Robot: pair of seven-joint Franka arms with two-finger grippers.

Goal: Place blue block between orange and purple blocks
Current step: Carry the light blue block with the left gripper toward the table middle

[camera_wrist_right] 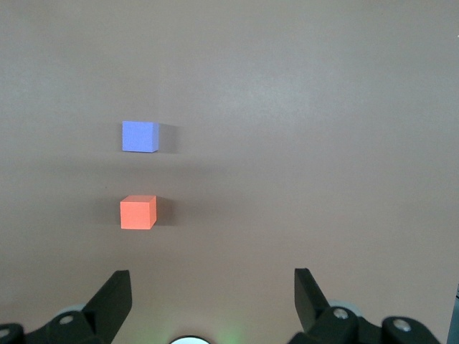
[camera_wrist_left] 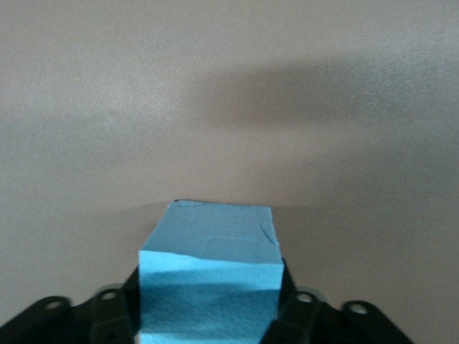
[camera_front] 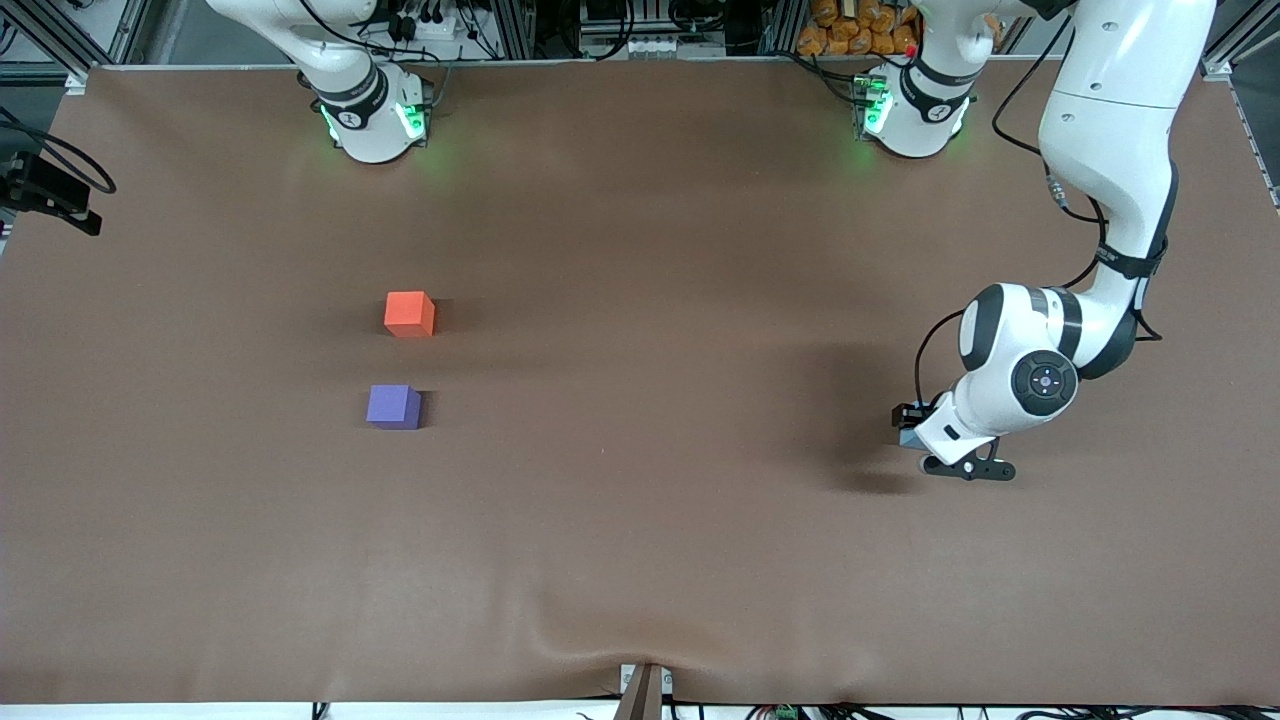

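The blue block is gripped between the fingers of my left gripper, which is shut on it. In the front view the left gripper holds the blue block low over the table toward the left arm's end. The orange block and the purple block sit on the table toward the right arm's end, a small gap apart, the purple one nearer the front camera. My right gripper is open and empty, waiting high above the table; its view shows the orange block and the purple block.
The brown table cover has a slight wrinkle near its front edge. In the front view my right gripper shows at the table's edge at the right arm's end. Cables and equipment line the edge by the arm bases.
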